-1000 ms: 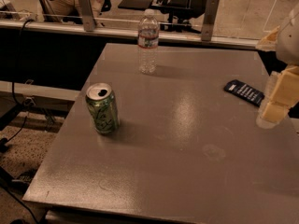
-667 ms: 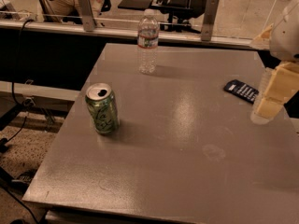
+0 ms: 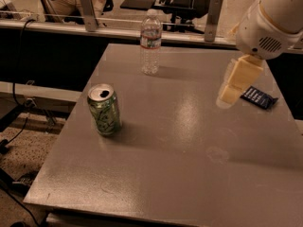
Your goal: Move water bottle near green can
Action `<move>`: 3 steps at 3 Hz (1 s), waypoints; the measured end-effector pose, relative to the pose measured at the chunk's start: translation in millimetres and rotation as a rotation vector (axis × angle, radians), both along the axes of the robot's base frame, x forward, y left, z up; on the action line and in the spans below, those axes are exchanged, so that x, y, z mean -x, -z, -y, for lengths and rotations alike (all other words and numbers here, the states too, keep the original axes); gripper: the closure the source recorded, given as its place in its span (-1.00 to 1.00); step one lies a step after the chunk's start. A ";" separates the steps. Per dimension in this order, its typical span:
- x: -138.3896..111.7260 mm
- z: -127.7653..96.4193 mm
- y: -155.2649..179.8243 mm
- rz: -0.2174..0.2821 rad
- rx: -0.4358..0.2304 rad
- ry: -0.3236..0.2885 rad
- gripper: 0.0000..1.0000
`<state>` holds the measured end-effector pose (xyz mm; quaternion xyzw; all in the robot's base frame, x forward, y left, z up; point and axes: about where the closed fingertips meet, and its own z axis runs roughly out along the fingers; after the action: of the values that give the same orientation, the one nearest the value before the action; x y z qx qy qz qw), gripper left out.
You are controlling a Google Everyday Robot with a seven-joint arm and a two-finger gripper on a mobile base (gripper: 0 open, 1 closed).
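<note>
Green swirl-marked metal drink can (image 3: pixel 104 111) stands far left of the claw, toward the grey table's (image 3: pixel 180 174) near edge. Clear ribbed plastic water bottle (image 3: pixel 150 44), with white cap and white-and-red label band, stands upright left of and beyond the claw. Cream claw (image 3: pixel 231 88) hovers empty, spread wide open. Judgement: approach leftward and grip below the label, square-on, so the light bottle doesn't tip.

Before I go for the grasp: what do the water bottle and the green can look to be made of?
The water bottle looks like thin clear plastic: ribbed see-through wall, white cap. The green can is likely aluminium: glossy printed side, silver top with tab opening. The gripper hangs over the right side of the table, apart from both.
</note>
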<state>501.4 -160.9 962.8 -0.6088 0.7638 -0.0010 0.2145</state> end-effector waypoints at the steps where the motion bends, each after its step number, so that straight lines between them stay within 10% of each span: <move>1: -42.1 -21.0 8.1 0.041 -0.087 0.030 -1.00; 3: -121.0 -56.7 11.6 0.073 -0.249 0.103 -1.00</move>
<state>622.4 -104.3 951.2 -0.5371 0.7799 0.0608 0.3155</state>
